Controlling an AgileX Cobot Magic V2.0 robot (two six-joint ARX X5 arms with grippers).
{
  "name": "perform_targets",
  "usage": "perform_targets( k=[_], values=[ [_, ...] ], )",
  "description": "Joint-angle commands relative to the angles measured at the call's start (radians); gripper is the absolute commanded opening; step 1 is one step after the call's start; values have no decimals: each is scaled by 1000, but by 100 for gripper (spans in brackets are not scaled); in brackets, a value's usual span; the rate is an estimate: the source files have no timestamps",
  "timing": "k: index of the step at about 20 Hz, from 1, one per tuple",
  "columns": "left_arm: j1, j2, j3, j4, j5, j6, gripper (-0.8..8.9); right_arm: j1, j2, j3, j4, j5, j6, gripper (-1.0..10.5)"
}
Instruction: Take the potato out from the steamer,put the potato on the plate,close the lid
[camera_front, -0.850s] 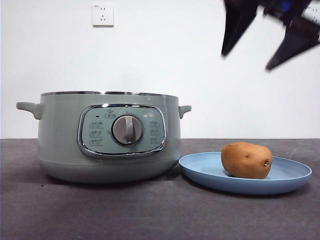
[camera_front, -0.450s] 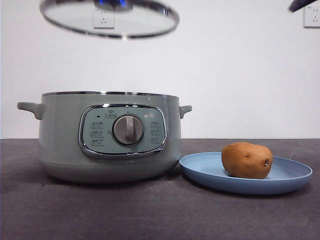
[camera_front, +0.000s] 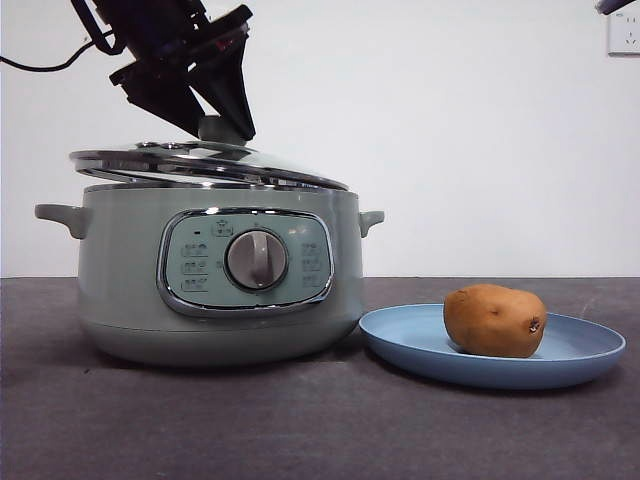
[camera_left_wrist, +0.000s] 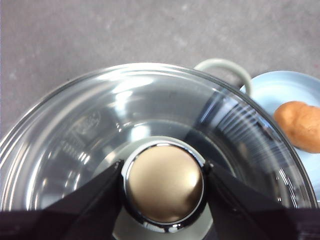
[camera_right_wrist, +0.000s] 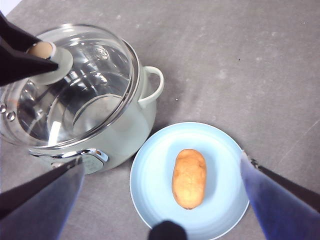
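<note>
Left pincer: jaws clamped on the knob of the glass lid. Half a second earlier the lid hung high above; it had come down onto the steamer, tilted, not yet seated all round. Right pincer: jaws spread wide, empty, high over the plate. Potato: lying on the plate, on the counter beside the steamer. Judged remaining: level the lid and release.

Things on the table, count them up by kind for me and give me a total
Steamer: 1
Lid, held by its knob in the left gripper, tilted over the steamer: 1
Plate: 1
Potato, lying on the plate: 1
Total: 4
</note>
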Motion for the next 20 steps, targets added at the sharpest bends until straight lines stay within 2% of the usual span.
perform_targets(
  k=[1,9,13,20],
  values=[
    [1,-9,-16,80,9,-8,-8,-1,1,3,6,4,12,532],
    [9,-9,-160,142,9,-23,-8,-1,1,3,7,5,14,532],
    [14,-9,-161,111,90,-30,-9,-1,1,3,14,4,21,532],
    [15,-9,-161,90,84,-29,0,-1,0,3,13,2,22,531]
  ],
)
